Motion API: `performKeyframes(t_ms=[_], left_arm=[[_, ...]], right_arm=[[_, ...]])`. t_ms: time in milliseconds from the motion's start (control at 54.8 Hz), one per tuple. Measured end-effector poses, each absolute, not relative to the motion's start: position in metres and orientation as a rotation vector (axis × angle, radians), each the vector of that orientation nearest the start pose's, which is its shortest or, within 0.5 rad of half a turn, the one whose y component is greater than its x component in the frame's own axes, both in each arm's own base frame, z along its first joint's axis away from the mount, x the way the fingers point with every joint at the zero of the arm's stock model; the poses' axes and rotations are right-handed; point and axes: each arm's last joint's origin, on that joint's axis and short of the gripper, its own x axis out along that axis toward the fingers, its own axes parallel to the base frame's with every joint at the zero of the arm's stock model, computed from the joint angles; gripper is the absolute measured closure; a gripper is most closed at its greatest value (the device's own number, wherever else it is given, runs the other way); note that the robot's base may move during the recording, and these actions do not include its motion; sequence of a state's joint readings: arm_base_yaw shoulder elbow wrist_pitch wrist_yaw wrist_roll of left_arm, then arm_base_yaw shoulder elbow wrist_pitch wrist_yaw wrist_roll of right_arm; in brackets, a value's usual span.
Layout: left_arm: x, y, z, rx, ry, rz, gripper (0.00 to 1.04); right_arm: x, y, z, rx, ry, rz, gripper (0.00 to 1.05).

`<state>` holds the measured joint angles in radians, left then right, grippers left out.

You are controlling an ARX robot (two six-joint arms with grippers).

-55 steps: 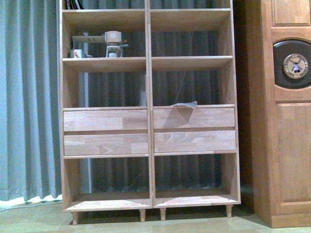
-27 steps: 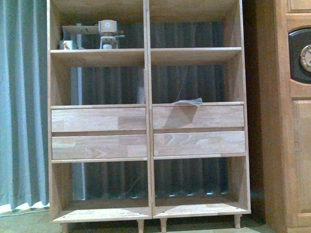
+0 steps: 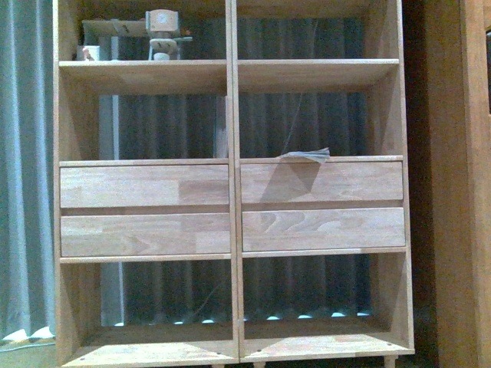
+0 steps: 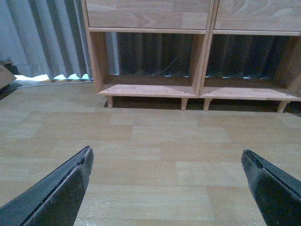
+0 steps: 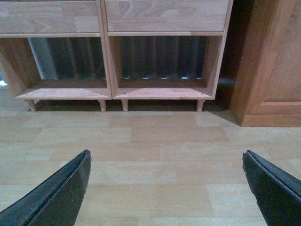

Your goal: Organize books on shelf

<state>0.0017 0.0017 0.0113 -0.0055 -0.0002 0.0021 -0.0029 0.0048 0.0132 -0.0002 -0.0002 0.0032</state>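
The light-wood shelf point(image 3: 230, 199) fills the front view, with four drawer fronts across its middle. A thin floppy paperback point(image 3: 307, 156) lies flat on top of the right drawers, its edge curling up. A thin pale upright strip point(image 3: 222, 126) leans on the centre divider; I cannot tell if it is a book. The teal book is out of view. My left gripper point(image 4: 166, 152) is open and empty above the wooden floor, facing the shelf's bottom compartments point(image 4: 150, 89). My right gripper point(image 5: 167, 153) is open and empty too, facing the shelf's right bottom compartment point(image 5: 160, 92).
A darker wooden cabinet point(image 3: 468, 192) stands right of the shelf and shows in the right wrist view point(image 5: 268, 61). A grey curtain point(image 3: 23, 153) hangs behind and to the left. Small wooden objects point(image 3: 161, 34) sit on the upper left compartment. Plank floor point(image 4: 155, 132) lies before the shelf.
The front view has moved closer to the shelf. The shelf looks larger, and the cabinet's clock has slid out of the right edge.
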Motion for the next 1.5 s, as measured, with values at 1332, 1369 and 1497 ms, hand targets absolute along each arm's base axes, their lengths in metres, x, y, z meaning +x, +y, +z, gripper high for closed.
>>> performKeyframes(t_ms=[1332,1369,1497], left_arm=[[0.0971,0.0002,0.1667,0.002,-0.004,0.002,0.07],[0.0971,0.0002,0.1667,0.002,-0.004,0.002,0.07],[0.0971,0.0002,0.1667,0.002,-0.004,0.002,0.07]], right_arm=[[0.0972,-0.0002,0.1676,0.003,-0.009,0.000,0.07],[0.0972,-0.0002,0.1676,0.003,-0.008,0.000,0.07],[0.0972,-0.0002,0.1676,0.003,-0.009,0.000,0.07]])
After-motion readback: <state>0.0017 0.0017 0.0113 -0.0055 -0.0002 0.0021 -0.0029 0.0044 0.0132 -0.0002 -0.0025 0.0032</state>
